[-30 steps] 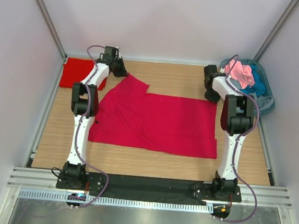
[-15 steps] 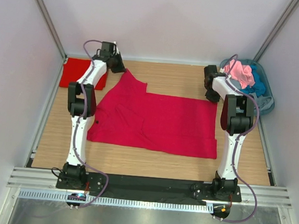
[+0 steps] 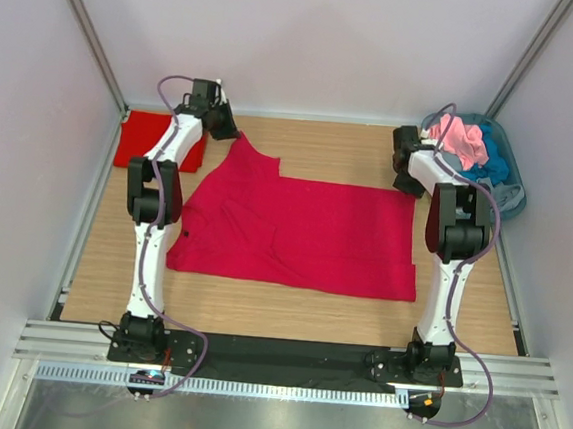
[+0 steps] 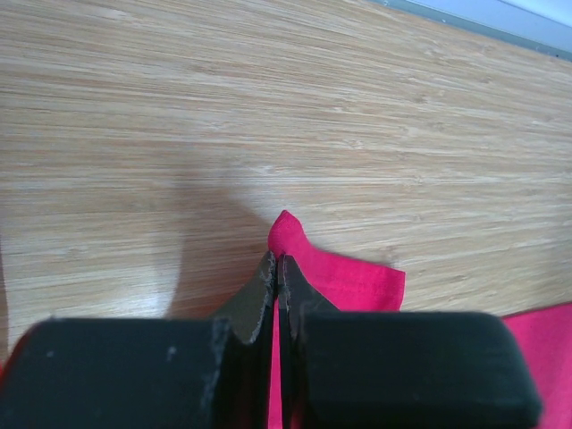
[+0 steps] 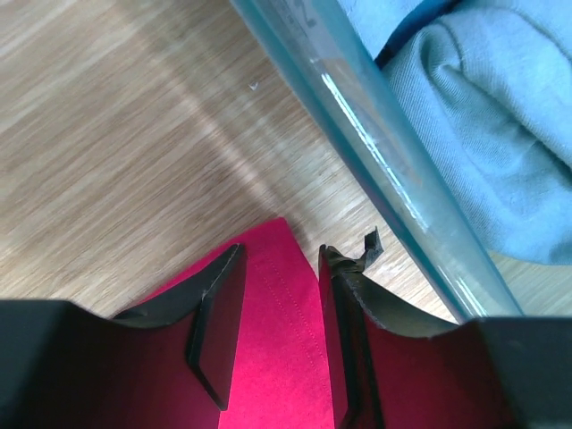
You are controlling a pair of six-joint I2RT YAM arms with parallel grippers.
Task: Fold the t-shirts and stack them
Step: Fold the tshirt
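A crimson t-shirt (image 3: 305, 231) lies spread flat across the middle of the table. My left gripper (image 3: 226, 129) is shut on its far left tip, which reaches toward the back. In the left wrist view the cloth (image 4: 349, 281) is pinched between the closed fingers of that gripper (image 4: 275, 264). My right gripper (image 3: 410, 188) stands open at the shirt's far right corner. In the right wrist view its two fingers (image 5: 281, 255) straddle that hemmed corner (image 5: 286, 357) without clamping it.
A folded scarlet t-shirt (image 3: 152, 140) lies at the far left by the wall. A grey-blue tub (image 3: 510, 192) at the far right holds pink (image 3: 461, 137) and blue (image 3: 492, 162) shirts. Its wall (image 5: 357, 98) is close beside my right gripper, with grey-blue cloth (image 5: 483, 116) inside.
My left gripper has drawn the shirt's tip a little farther back and to the left. The right gripper has stayed at the far right corner, and its jaws now stand apart.
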